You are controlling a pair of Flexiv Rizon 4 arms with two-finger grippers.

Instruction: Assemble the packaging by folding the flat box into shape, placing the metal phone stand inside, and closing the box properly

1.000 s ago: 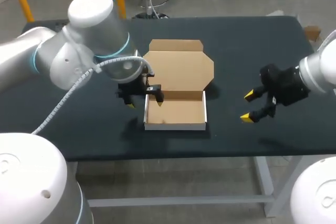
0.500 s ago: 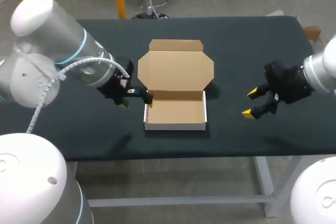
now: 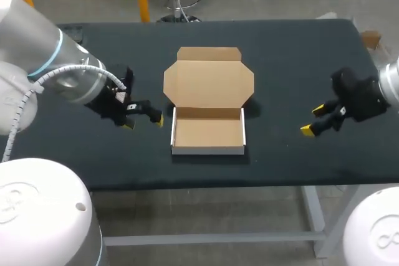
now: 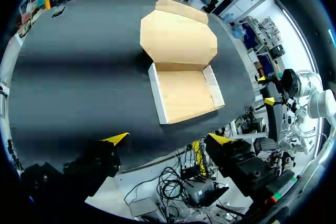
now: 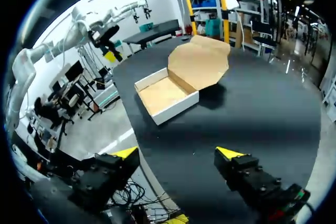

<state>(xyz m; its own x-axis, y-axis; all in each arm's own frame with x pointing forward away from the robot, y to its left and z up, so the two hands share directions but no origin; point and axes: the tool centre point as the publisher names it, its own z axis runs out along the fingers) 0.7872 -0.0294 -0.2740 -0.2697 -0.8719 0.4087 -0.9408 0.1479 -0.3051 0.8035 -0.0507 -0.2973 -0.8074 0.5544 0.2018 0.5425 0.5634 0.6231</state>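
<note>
Left gripper (image 3: 144,122) hangs at the middle left of the head view, its two yellow tips spread with nothing between them, apart from the box (image 3: 207,134). A second ago it stood at the tray's rear left corner, with one finger over the tray. It has since drawn back leftward, clear of the cardboard. The right gripper (image 3: 313,120), at the middle right, also stands spread and empty. It has slid further right, well apart from the box.

The box has not shifted and sits at the frame's centre on the dark table (image 3: 280,54). Its white-walled tray lies nearer the front edge and its brown lid stands open, tilted back behind it, hinged along the tray's rear wall.

In the left wrist view the box (image 4: 184,93) lies ahead of the spread gripper (image 4: 168,139). In the right wrist view the box (image 5: 165,95) lies ahead of that gripper (image 5: 177,153).

Count: one box, two grippers, four yellow tips.
</note>
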